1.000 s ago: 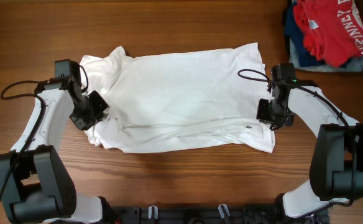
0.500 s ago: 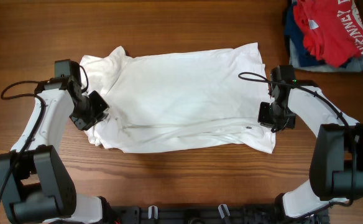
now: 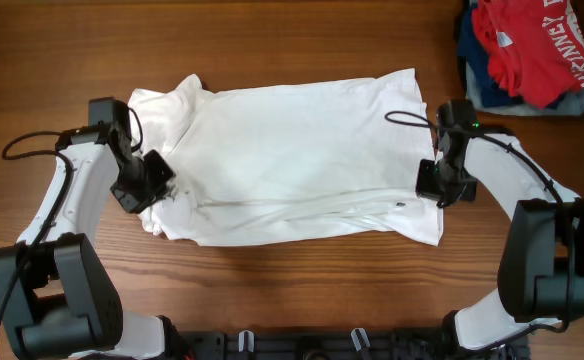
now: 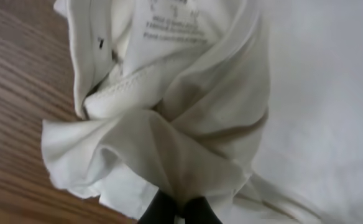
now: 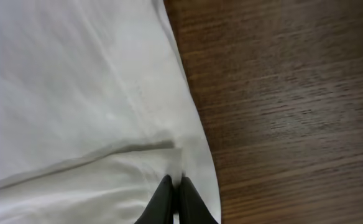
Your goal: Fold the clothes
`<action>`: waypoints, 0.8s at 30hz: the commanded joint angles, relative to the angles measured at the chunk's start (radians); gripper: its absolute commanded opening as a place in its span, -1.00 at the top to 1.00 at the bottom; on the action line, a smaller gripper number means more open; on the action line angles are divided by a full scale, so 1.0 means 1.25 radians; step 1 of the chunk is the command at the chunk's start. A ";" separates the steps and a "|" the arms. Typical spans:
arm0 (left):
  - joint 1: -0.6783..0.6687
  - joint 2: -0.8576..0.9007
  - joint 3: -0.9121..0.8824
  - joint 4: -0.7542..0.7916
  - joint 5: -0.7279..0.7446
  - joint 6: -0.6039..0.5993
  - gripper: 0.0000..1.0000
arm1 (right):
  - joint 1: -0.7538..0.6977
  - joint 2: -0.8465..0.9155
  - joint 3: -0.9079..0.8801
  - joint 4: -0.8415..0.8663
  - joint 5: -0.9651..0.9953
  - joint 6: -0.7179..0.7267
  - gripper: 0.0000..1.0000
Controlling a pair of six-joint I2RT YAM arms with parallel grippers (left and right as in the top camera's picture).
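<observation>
A: Shifted a touch since a second ago: left gripper (image 3: 162,190) drawn slightly toward the near edge, bunched collar end dragged along. Right gripper (image 3: 432,187) stayed about in place; hem barely disturbed.

B: And the white T-shirt (image 3: 292,160)?

A: Spread flat across the middle of the wooden table (image 3: 272,40), plain side up, no lettering in sight beyond the neck label. Neck end toward the left arm, hem toward the right. Near long edge folded over in a narrow strip, with creases running along it.

B: Left claw?

A: Pinched tight on gathered fabric. From the left wrist, black fingertips (image 4: 197,211) pressed together at the bottom edge, T-shirt (image 4: 188,124) rising from them in a twisted bundle, printed neck label (image 4: 175,28) showing above.

B: Right claw?

A: Also clamped on cloth. From the right wrist, fingertips (image 5: 188,202) nearly touching, thin hem edge of the T-shirt (image 5: 76,81) caught between them, right at the border with bare wood.

B: Anything else around?

A: Red garment with white lettering (image 3: 527,45) heaped on blue folded garments (image 3: 477,60) at the far right corner, well apart from the shirt.
</observation>
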 commanded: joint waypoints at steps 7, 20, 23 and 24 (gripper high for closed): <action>-0.001 -0.122 0.084 -0.048 -0.014 0.056 0.92 | -0.002 -0.021 0.121 -0.064 -0.015 -0.006 0.92; -0.001 -0.143 0.084 -0.037 -0.079 0.056 0.92 | -0.002 -0.023 0.186 -0.028 -0.005 -0.030 0.92; -0.001 -0.143 0.084 -0.021 -0.094 0.055 0.92 | -0.013 -0.023 0.212 -0.022 0.001 -0.033 0.92; -0.001 -0.143 0.084 -0.013 -0.094 0.055 0.92 | -0.018 -0.023 0.216 -0.018 0.000 -0.034 0.92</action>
